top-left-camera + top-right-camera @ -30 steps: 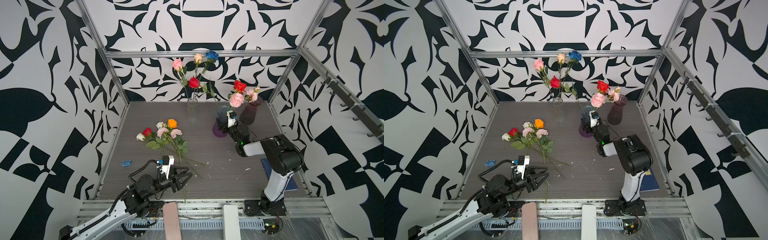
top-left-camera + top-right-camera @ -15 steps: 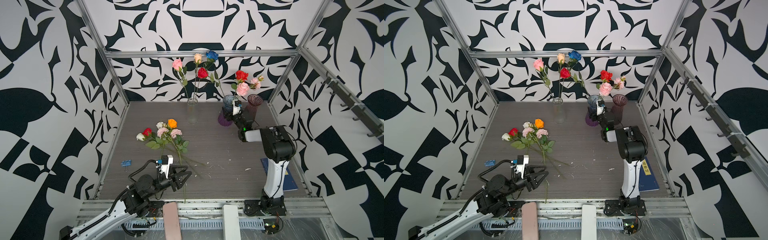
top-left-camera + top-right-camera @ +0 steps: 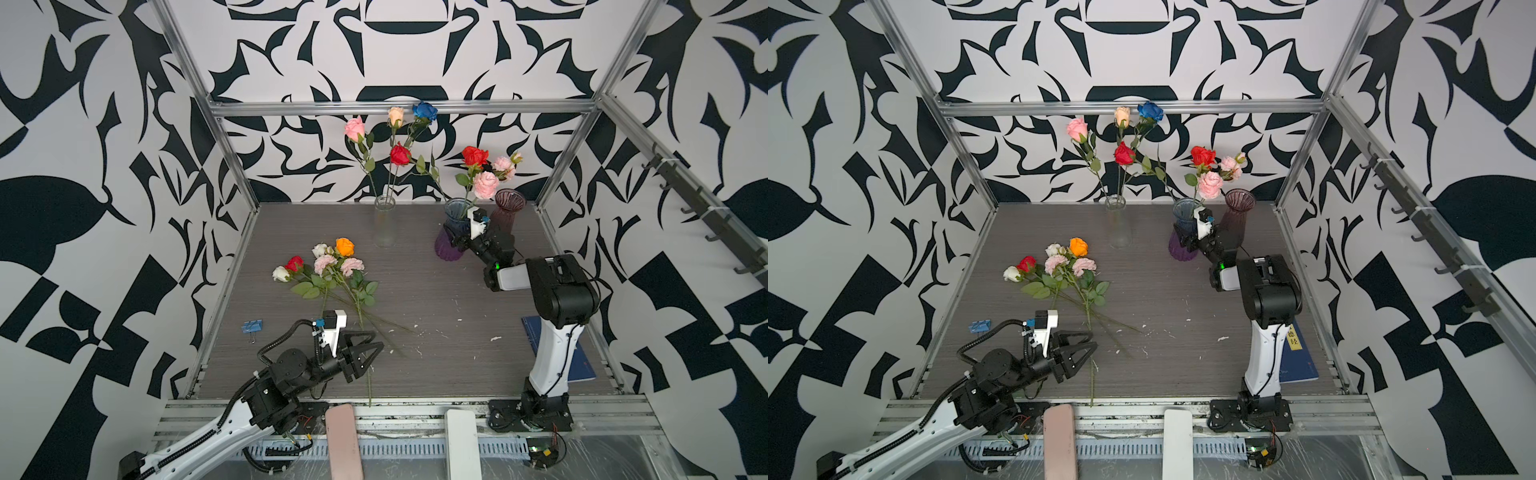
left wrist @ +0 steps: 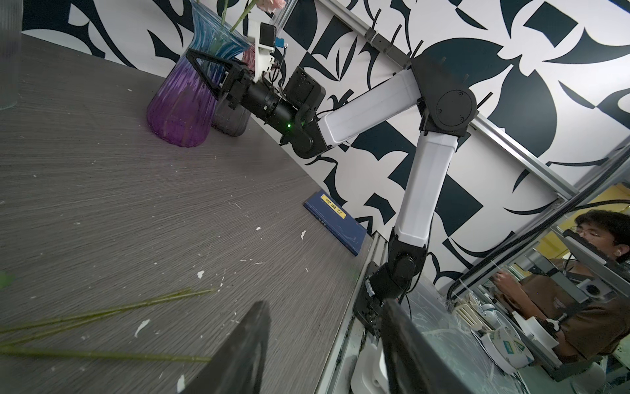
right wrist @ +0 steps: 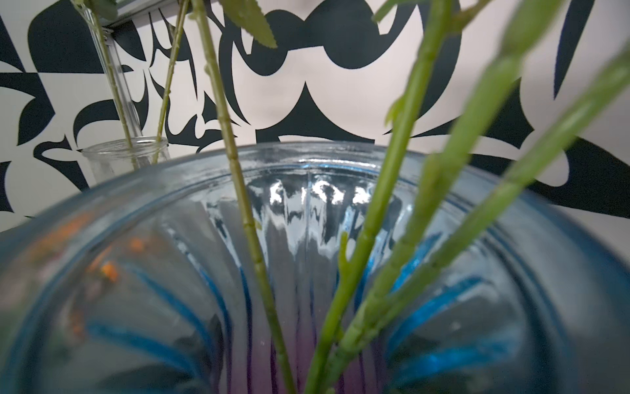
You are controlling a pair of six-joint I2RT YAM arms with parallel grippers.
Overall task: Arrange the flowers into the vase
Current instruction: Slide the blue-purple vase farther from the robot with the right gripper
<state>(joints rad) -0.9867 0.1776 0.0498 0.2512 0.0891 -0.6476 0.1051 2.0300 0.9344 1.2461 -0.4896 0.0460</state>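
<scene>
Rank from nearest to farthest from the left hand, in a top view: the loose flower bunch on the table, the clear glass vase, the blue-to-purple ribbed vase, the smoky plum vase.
From the left hand:
1. Loose flower bunch, just ahead, stems beside it.
2. Clear glass vase, back centre.
3. Blue-to-purple ribbed vase, back right.
4. Smoky plum vase, far right corner.

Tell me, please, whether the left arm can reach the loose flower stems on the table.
Probably yes: the left gripper is open right beside the near ends of the loose stems, nothing stands between, and the right gripper is away gripping the vase.
</scene>
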